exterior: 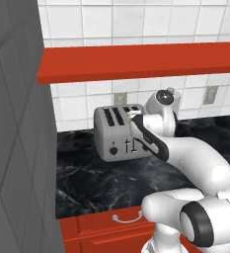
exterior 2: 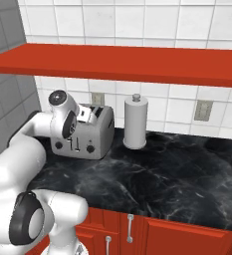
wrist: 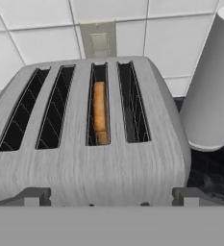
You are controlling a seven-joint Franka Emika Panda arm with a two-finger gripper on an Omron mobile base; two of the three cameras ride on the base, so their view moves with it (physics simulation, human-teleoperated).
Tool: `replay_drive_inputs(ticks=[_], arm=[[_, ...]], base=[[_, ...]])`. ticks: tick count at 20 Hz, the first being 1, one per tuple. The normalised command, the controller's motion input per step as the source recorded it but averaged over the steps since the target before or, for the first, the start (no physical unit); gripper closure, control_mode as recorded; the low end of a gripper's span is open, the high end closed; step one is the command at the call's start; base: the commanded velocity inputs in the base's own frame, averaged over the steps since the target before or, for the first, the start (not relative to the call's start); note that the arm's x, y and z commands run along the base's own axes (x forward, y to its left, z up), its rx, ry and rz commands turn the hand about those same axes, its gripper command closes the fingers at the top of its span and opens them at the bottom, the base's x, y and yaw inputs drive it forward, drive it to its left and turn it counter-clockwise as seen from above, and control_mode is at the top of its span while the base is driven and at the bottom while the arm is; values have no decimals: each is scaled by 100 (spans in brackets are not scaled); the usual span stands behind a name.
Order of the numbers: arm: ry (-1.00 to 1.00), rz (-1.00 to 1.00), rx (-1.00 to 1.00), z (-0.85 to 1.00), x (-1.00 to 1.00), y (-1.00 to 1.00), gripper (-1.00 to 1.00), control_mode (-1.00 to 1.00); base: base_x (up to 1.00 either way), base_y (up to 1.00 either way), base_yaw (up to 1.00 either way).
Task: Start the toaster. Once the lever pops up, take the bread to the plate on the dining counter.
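Golden-brown bread slice (wrist: 99, 111) sits in the boxy silver-grey toaster's (wrist: 84, 158) third slot, at twelve o'clock from the wide-open gripper (wrist: 111, 196).

arm (exterior: 195, 163) rises from the base, elbow bent, forearm reaching forward and up to the wrist (exterior: 162, 99); seen from the right base camera the same arm (exterior 2: 18, 159) folds up from the lower left, wrist joint (exterior 2: 60, 102) at the top, hand angled forward and down; gripper (wrist: 111, 196) jaws spread wide, nothing between them; fingertips (wrist: 34, 197) sit far apart at the bottom of the hand camera, one each side; hand pitched down, looking forward along the fingers.
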Motion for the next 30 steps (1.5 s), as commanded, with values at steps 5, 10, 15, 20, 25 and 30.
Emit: replay_drive_inputs(ticks=[5, 10, 15, 20, 25, 30], arm=[[0, 0, 0, 15, 0, 1, -100, -100], [0, 0, 0, 15, 0, 2, -100, -100], [0, 0, 0, 12, 0, 4, -100, -100], [0, 0, 0, 10, 0, 4, -100, -100], [-3, 2, 0, 0, 3, 0, -100, -100], [-11, 3, 0, 0, 4, 1, -100, -100]], base=[[0, 0, 0], [0, 0, 0], [0, 0, 0], [0, 0, 0], [0, 0, 0], [0, 0, 0]])
